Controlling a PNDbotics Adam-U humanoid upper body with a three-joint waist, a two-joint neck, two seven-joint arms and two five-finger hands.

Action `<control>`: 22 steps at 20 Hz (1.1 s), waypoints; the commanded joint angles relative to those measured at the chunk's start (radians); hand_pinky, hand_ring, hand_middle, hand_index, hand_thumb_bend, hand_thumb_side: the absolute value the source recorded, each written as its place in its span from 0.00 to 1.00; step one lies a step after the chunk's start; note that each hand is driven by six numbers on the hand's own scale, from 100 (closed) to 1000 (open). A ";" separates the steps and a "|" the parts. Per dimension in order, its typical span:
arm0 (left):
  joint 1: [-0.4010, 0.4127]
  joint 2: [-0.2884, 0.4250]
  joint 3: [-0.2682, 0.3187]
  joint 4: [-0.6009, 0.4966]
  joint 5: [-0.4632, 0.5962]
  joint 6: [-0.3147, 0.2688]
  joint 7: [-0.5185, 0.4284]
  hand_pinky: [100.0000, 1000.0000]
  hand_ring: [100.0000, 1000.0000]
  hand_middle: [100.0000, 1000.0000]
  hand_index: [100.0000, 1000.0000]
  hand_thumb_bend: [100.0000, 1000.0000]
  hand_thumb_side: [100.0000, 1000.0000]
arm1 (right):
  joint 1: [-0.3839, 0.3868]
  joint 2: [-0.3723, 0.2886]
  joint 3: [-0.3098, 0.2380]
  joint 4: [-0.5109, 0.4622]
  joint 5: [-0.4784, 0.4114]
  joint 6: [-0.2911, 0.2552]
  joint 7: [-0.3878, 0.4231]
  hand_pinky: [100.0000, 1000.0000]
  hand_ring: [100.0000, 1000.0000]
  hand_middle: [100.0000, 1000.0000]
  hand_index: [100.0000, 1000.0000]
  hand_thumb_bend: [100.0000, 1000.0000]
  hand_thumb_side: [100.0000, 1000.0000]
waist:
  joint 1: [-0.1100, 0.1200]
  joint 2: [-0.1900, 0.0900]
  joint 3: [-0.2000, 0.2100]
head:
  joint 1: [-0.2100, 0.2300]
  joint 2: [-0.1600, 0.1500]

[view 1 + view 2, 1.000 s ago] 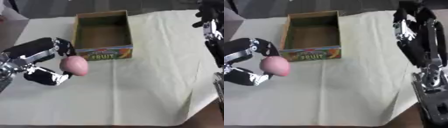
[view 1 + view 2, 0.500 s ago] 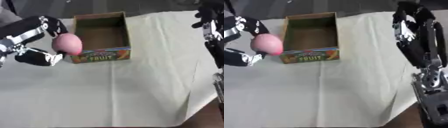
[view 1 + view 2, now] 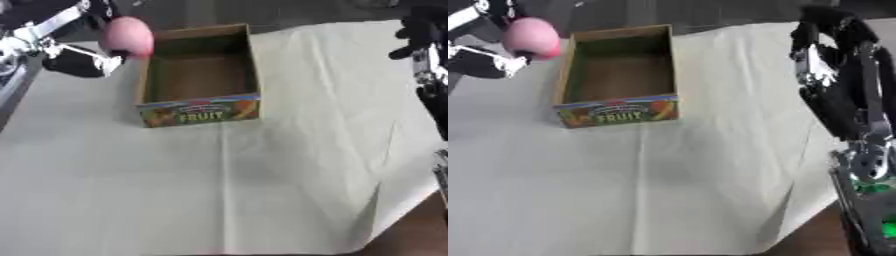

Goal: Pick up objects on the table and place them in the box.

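Lifted higher since the earlier frame, the smooth pink egg-shaped object (image 3: 128, 36) now hangs beside the far left corner of the open cardboard box (image 3: 199, 75), fingers of the left hand (image 3: 77, 46) curled around it. Cream cloth covers the tabletop (image 3: 262, 175). The right hand (image 3: 820, 60) hovers at right, fingers curled and empty.

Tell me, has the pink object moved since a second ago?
Yes. The left hand has carried the pink object from the air near the box's front left corner up to beside its far left rim.
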 commanded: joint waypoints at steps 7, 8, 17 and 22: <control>-0.160 -0.079 0.031 0.277 -0.187 -0.118 0.097 0.69 0.74 0.69 0.53 0.07 0.01 | -0.024 -0.022 0.010 -0.020 -0.011 -0.002 0.013 0.52 0.80 0.51 0.75 0.06 0.59 | 0.007 -0.003 -0.022 | 0.028 -0.032; -0.174 -0.091 0.034 0.305 -0.215 -0.133 0.109 0.69 0.74 0.69 0.53 0.07 0.00 | -0.027 -0.022 0.011 -0.020 -0.012 -0.002 0.014 0.53 0.80 0.51 0.75 0.06 0.59 | 0.008 -0.001 -0.025 | 0.030 -0.034; -0.233 -0.192 0.067 0.504 -0.387 -0.228 0.177 0.70 0.75 0.69 0.54 0.09 0.00 | -0.053 -0.025 0.019 -0.020 -0.019 -0.010 0.023 0.53 0.80 0.51 0.75 0.06 0.59 | 0.013 0.023 -0.054 | 0.051 -0.059; -0.241 -0.232 0.090 0.579 -0.445 -0.278 0.178 0.71 0.76 0.71 0.57 0.09 0.03 | -0.069 -0.022 0.023 -0.020 -0.021 -0.013 0.026 0.53 0.80 0.51 0.75 0.06 0.59 | 0.017 0.040 -0.073 | 0.064 -0.074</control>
